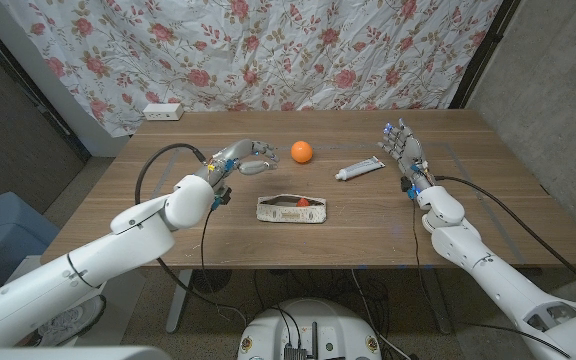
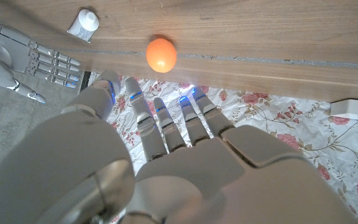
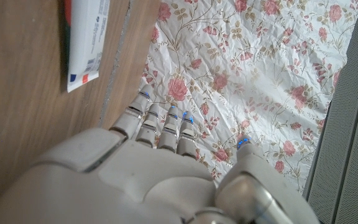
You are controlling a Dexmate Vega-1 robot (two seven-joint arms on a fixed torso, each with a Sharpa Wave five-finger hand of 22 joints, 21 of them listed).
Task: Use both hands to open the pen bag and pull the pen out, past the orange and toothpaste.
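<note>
I've got the pen bag (image 1: pixel 292 209) lying flat near the middle of the wooden table (image 1: pixel 488 215), closer to my edge, untouched by either hand. Something red shows at its top side; I cannot tell from here whether the zip is open.

The orange (image 1: pixel 301 151) sits behind the bag, toward the far side, well apart from it. The toothpaste (image 1: pixel 359 171) lies to the right of the orange, tilted, cap end pointing toward the bag side.

My left hand (image 1: pixel 244 158) hangs over the table just left of the orange, fingers loosely spread and reaching toward it, gripping nothing. In the left wrist view the fingers (image 2: pixel 160 121) are apart and straight, with the orange (image 2: pixel 161 54) beyond them and the toothpaste cap (image 2: pixel 84 23) further along.

My right hand (image 1: pixel 403 148) stands upright just right of the toothpaste, fingers apart and pointing toward the back, empty. The right wrist view shows its fingers (image 3: pixel 166 127) extended with the toothpaste tube end (image 3: pixel 82 43) beside them, not touching.

A floral cloth (image 1: pixel 268 50) hangs behind the table, and a white power strip (image 1: pixel 162 111) sits at the far left corner.
</note>
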